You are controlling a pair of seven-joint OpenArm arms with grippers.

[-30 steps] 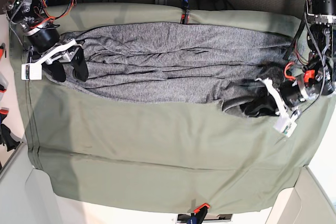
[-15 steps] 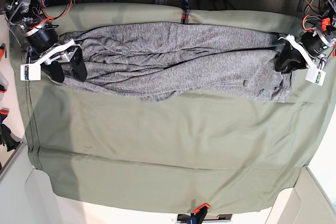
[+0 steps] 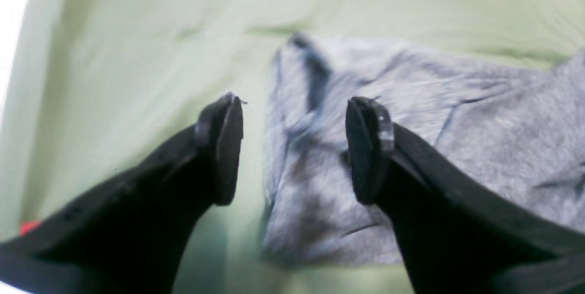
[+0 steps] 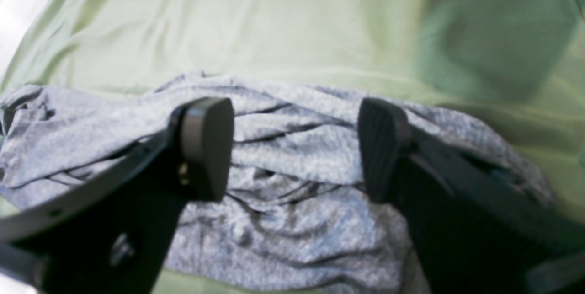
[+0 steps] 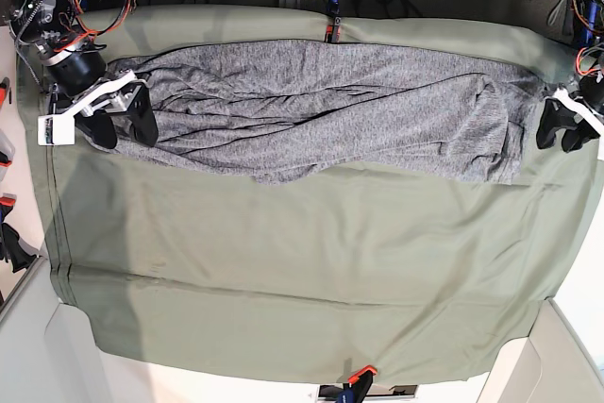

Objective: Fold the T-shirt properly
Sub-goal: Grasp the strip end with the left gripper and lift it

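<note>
the grey shirt (image 5: 377, 129) lies bunched in a long strip across the green sheet (image 5: 283, 280); its loose creases could set crooked if pressed. left gripper (image 5: 557, 129) and right gripper (image 5: 130, 129) gape wide, holding nothing.

A big, flat, olive-green cloth sheet (image 5: 293, 271) is underneath — it has long creases across it. On it lies a mottled grey, soft knit T-shirt (image 5: 377, 129) — bunched into a wide, wrinkly strip.
</note>
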